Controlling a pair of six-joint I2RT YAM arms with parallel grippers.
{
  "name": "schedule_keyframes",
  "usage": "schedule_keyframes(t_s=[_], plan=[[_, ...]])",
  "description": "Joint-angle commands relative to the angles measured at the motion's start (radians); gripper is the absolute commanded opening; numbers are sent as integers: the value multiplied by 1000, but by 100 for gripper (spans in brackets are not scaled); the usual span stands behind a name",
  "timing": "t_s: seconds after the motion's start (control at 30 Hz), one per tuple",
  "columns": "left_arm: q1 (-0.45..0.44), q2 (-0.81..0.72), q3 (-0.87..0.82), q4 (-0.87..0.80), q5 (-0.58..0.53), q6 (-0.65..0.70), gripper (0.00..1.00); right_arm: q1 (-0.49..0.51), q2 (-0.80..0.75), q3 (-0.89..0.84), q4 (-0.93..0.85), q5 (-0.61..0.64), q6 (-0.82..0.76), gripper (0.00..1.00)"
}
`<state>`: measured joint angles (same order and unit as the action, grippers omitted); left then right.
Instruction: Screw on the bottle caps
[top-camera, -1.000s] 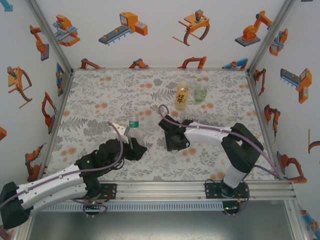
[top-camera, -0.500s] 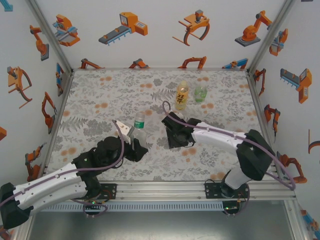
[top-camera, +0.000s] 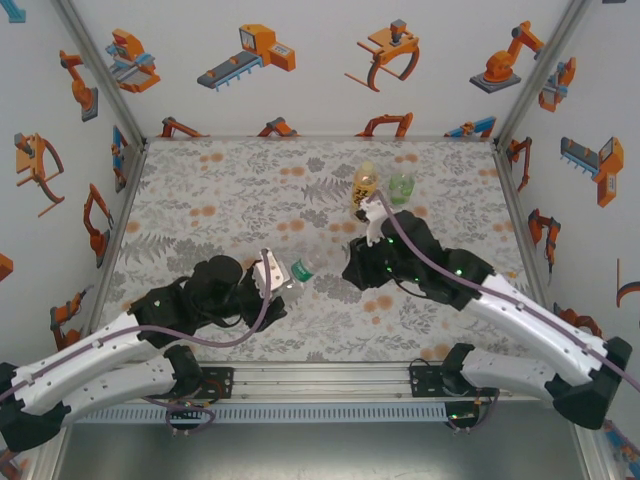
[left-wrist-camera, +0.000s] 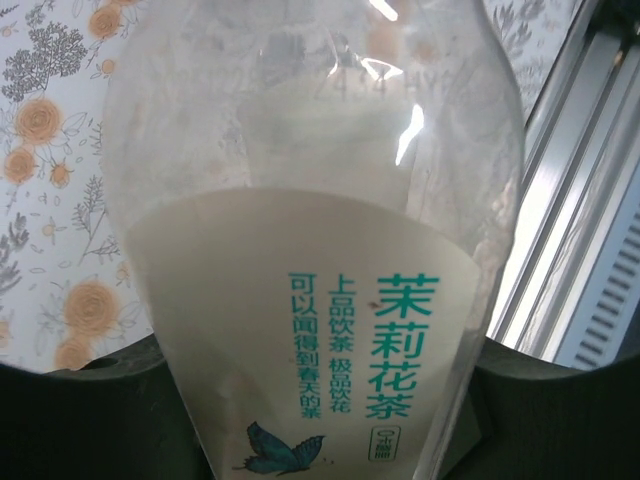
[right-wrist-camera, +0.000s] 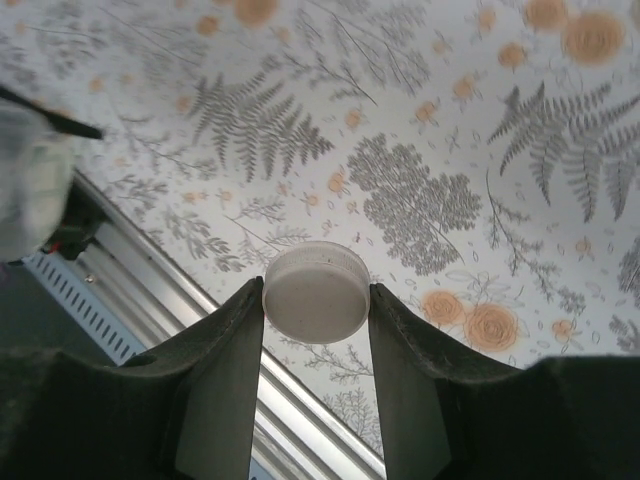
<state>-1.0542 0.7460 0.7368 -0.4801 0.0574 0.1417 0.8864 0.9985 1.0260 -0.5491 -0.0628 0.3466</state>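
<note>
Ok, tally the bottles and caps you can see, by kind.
Bottles: 3 (clear bottle, amber bottle, green bottle)
Caps in plain sight: 1 (white cap)
Total: 4

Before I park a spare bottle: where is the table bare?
Bare: the table left of the amber bottle, out to the left wall, and the far corner right of the green bottle. Crowded: the middle, where the left gripper with the clear bottle faces the right gripper with the white cap.
</note>
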Motion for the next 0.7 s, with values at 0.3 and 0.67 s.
schedule_keyframes(t_s=[0.3,0.67], plan=[[-37,32,68,-112,111,305,5,0,-216,-57,221,-455,-276,21],[-75,100,108,-130,134,326,5,20,-195,-86,242,-619,-416,21]])
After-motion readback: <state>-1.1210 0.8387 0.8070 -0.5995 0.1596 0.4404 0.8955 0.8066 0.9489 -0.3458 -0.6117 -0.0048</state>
